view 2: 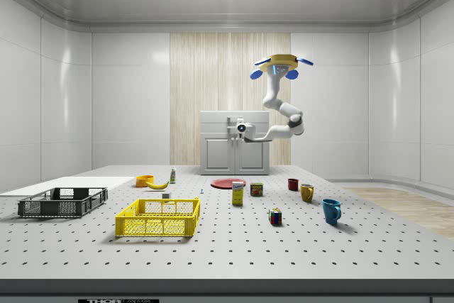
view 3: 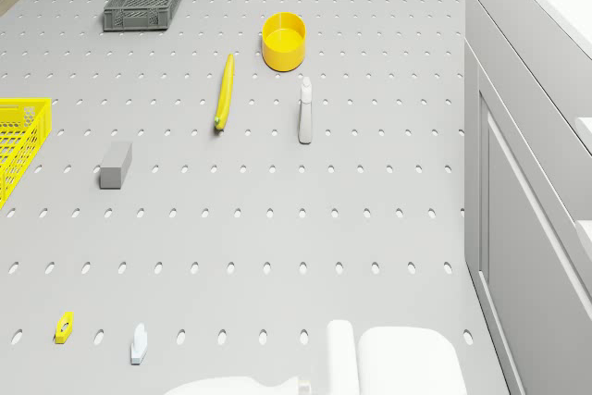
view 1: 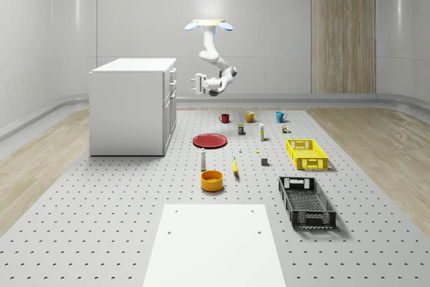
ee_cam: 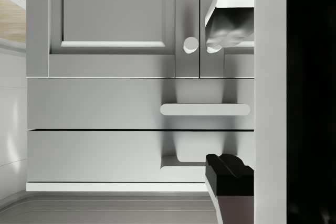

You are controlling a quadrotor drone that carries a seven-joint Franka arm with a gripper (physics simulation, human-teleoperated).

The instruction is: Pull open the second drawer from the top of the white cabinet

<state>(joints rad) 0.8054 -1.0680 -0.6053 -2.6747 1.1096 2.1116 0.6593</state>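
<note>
Here the drone [view 1: 209, 25] hovers over the perforated grey table [view 1: 121, 199], its spread gripper [view 1: 197, 83] facing the white cabinet [view 1: 127, 109].

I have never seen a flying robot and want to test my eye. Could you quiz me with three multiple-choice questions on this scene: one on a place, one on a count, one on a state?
1. Where is the drone?
A. landed on the ground
B. hovering before the front of the white cabinet
C. resting on a crate

2. How many mugs are set out?
A. one
B. three
C. five

3. The second drawer from the top is:
A. shut
B. half out
C. taken out

Answers:
1 B: it hangs in the air with its gripper at drawer height.
2 B: there is a red, a yellow and a blue one.
3 A: its front sits flush with its neighbours.
</note>
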